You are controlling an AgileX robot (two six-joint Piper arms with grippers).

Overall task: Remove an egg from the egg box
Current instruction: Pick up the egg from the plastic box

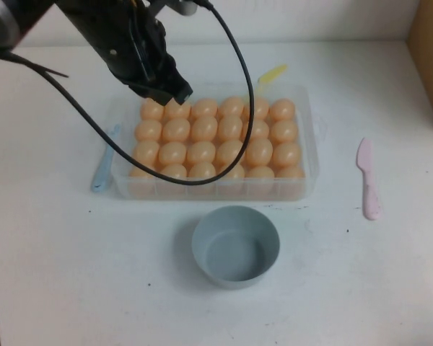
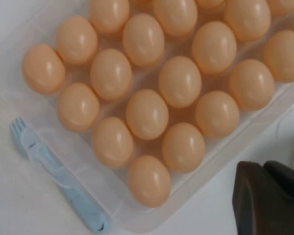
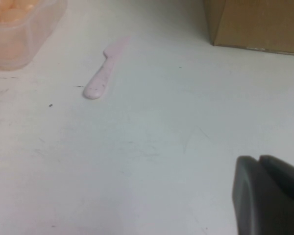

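The clear plastic egg box (image 1: 308, 148) lies in the middle of the table, filled with several glossy peach-orange eggs (image 1: 203, 152). My left gripper (image 1: 175, 92) hangs over the box's far left corner, above the eggs and touching none. In the left wrist view its fingers (image 2: 267, 198) are shut together and empty, with the eggs (image 2: 147, 113) and the box rim (image 2: 63, 164) below. My right gripper (image 3: 267, 196) is out of the high view. It is shut and empty, low over bare table to the right of the box corner (image 3: 19, 36).
A round grey-blue bowl (image 1: 236, 246) stands in front of the box. A blue fork (image 1: 101, 169) lies at the box's left side, a yellow utensil (image 1: 272, 73) behind it, a pink knife (image 1: 368, 180) to the right. A cardboard box (image 1: 429, 58) stands far right.
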